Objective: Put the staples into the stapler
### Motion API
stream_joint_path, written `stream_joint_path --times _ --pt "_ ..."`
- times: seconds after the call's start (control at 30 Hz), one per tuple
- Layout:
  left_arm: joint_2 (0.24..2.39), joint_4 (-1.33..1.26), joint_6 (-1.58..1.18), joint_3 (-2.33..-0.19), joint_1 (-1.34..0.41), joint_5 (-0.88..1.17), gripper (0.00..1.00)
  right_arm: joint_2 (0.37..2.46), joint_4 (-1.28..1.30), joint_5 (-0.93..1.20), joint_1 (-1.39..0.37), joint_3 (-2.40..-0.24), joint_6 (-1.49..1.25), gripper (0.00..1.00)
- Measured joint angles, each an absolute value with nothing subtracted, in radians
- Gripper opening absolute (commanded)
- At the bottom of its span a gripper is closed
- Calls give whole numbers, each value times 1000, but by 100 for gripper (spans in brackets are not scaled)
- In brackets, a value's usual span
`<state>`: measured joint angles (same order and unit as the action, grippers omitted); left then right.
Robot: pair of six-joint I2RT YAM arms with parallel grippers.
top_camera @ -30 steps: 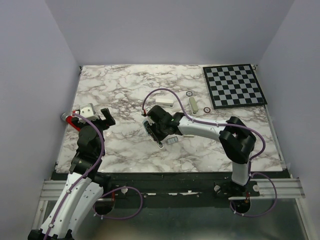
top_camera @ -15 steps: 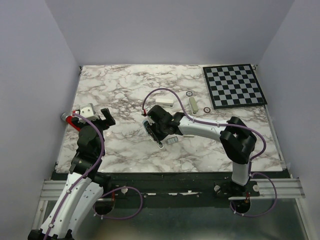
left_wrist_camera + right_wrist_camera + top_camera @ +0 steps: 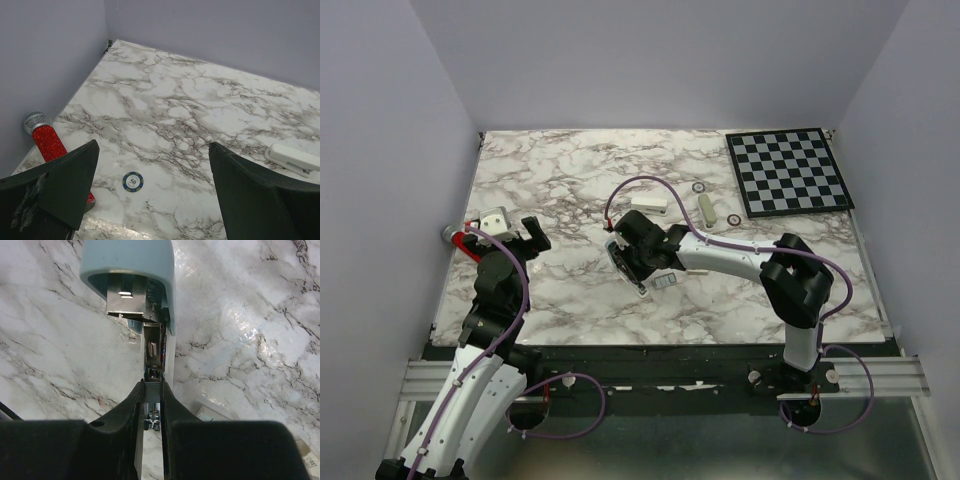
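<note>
Left wrist view shows your left gripper [image 3: 154, 150] spread wide and empty, well apart from the work. In the right wrist view, your right gripper [image 3: 152, 386] pinches what looks like the staples [image 3: 152, 394] over the open stapler [image 3: 131, 262] channel. You have yet to seat them and close it.

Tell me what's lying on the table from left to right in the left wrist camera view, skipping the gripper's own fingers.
red glittery microphone → small round blue-and-white token → white oblong block
</note>
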<state>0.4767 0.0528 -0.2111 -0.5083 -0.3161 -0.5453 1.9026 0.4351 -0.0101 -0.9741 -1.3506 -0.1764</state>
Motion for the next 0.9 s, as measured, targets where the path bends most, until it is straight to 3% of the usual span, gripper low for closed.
stream_joint_path --times 0.9 --pt "477 53 -211 -508 -316 -545 99 1906 435 -9 -980 -1348 -151 21"
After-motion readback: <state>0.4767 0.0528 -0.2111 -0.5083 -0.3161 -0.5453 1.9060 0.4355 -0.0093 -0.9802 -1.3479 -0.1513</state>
